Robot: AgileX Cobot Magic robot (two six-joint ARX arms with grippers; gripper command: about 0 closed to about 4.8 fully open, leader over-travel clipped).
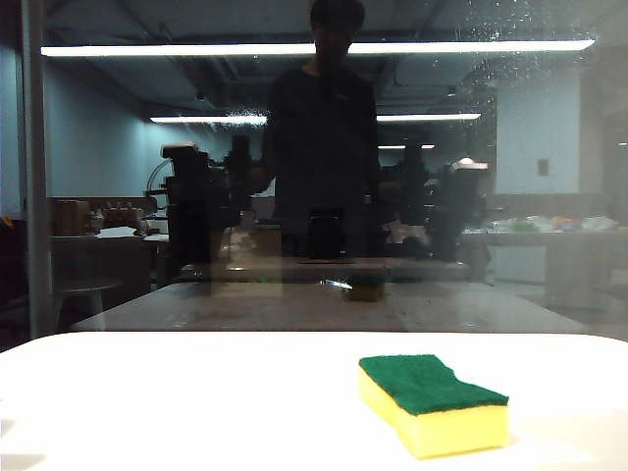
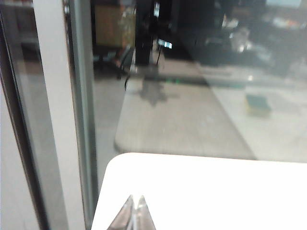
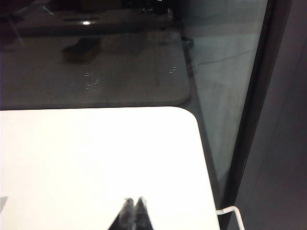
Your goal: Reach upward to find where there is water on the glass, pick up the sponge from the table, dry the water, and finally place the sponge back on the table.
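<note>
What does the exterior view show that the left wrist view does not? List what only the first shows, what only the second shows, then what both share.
Only the exterior view: the real sponge lying green side up, and water speckling the upper right of the pane.
Only the left wrist view: the left gripper, fingertips together, over a table corner beside the frame strip. The right gripper, likewise shut, appears only in its own wrist view.
Both: the white table, the glass, and the sponge's dim reflection.

We note two long white light strips [image 1: 314, 47] mirrored high up, a dark standing figure [image 1: 322, 128] between them, and a pale round stool [image 1: 86, 287] low at left. Right wrist view: a thin white wire loop [image 3: 229, 210] against dim floor
</note>
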